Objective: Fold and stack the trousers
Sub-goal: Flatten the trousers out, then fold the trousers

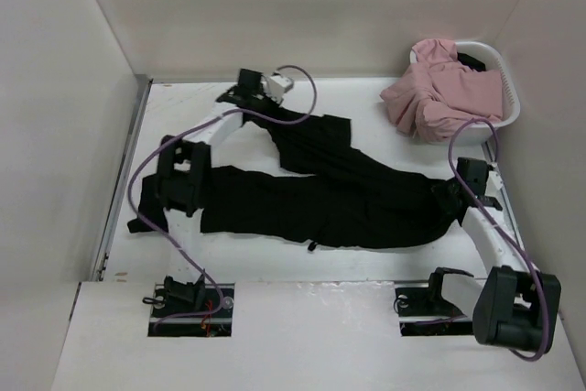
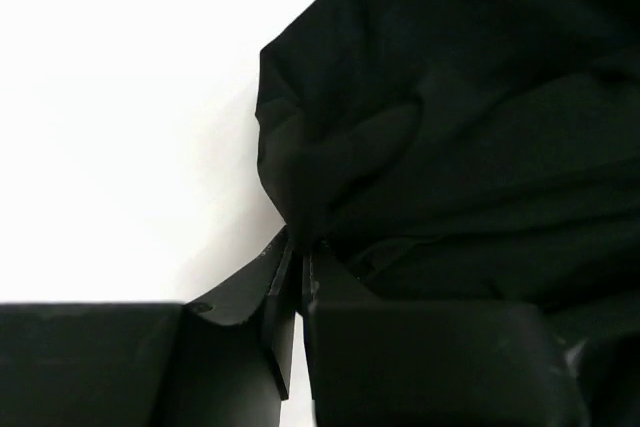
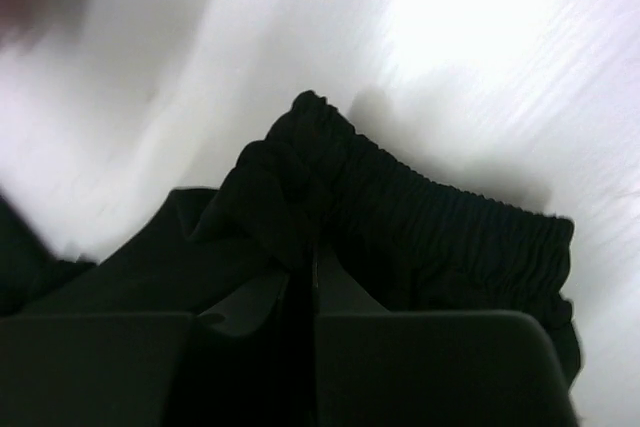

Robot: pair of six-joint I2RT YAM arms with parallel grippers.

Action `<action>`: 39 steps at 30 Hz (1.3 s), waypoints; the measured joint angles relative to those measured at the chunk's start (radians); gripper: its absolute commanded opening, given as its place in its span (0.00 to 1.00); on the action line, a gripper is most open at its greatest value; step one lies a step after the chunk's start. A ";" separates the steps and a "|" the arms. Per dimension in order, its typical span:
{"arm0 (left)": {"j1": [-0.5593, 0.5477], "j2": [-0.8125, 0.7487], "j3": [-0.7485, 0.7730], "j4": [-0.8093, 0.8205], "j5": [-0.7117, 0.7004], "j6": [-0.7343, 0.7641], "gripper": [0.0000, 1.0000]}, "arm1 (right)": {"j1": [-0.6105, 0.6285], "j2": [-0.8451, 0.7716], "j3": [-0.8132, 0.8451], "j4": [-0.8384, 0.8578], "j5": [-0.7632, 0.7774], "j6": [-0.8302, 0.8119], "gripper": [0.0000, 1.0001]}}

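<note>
Right claw [image 3: 312, 269] low, apparently gripping trousers [image 3: 440, 237]

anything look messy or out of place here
Pink clothes spill over the basket rim on the far right. The trousers lie wrinkled with legs splayed apart, one angled toward the far left, the other toward the back, where the left gripper pinches it; the right gripper pinches the waistband.

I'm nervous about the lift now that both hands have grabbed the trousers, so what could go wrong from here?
1. The left hand pinches only a small bunch at the edge of the black trousers; it may slip out on lifting.
2. The right hand grips the elastic waistband near one end, so the fabric could hang unevenly.
3. The legs lie splayed apart, so a fold may come out crooked.
</note>
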 measured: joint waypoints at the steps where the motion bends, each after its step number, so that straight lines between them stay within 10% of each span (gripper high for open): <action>1: 0.037 -0.060 -0.037 -0.007 0.014 0.005 0.02 | 0.006 -0.031 -0.011 0.002 -0.031 0.001 0.00; 8: 0.195 -0.588 -0.375 -0.098 0.033 0.198 0.29 | 0.138 -0.204 -0.084 0.000 -0.075 -0.011 0.07; 15: 0.205 -0.733 -0.529 -0.579 0.132 0.462 0.61 | 0.200 -0.187 -0.100 -0.076 -0.019 -0.066 1.00; 19: 0.247 -0.627 -0.418 -0.693 0.208 0.452 0.63 | 0.159 -0.222 -0.034 -0.194 0.008 -0.129 1.00; 26: 0.294 -0.269 0.061 -0.367 0.163 0.151 0.71 | 0.157 -0.200 0.292 -0.259 0.120 -0.218 1.00; 39: 0.160 0.283 0.362 -0.177 0.068 -0.006 0.72 | 0.188 0.468 0.379 -0.131 0.059 -0.238 1.00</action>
